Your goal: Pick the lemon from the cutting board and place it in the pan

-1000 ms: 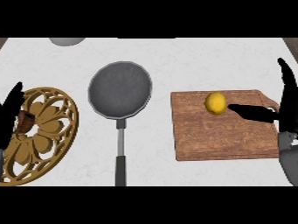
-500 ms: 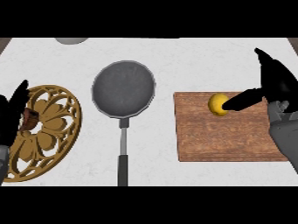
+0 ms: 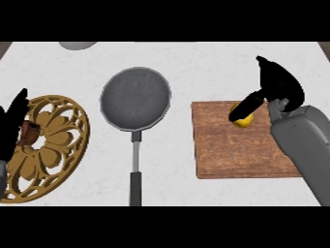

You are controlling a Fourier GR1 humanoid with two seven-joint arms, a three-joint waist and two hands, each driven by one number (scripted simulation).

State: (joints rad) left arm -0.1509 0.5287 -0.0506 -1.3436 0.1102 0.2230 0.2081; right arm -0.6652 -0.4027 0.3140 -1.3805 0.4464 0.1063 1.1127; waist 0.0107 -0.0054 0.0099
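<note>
A yellow lemon [image 3: 244,121] lies near the far edge of the wooden cutting board [image 3: 232,150], left of centre. My right hand [image 3: 280,85] hangs over the board's far right corner, its thumb reaching down-left across the top of the lemon and hiding part of it. The fingers stay above and beyond the fruit, not curled round it. The dark grey pan [image 3: 135,98] sits left of the board with nothing in it, its handle [image 3: 134,167] pointing toward me. My left hand [image 3: 2,131] rests open at the left edge.
A golden openwork plate [image 3: 50,145] lies at the left under my left hand, with a small brown thing [image 3: 30,133] on it. A grey rounded object [image 3: 78,45] shows at the counter's far edge. Bare white counter separates pan and board.
My right hand has moved left and tipped forward over the lemon, and its thumb now lies across the fruit. The left hand has barely shifted. The lemon has stayed in place.
</note>
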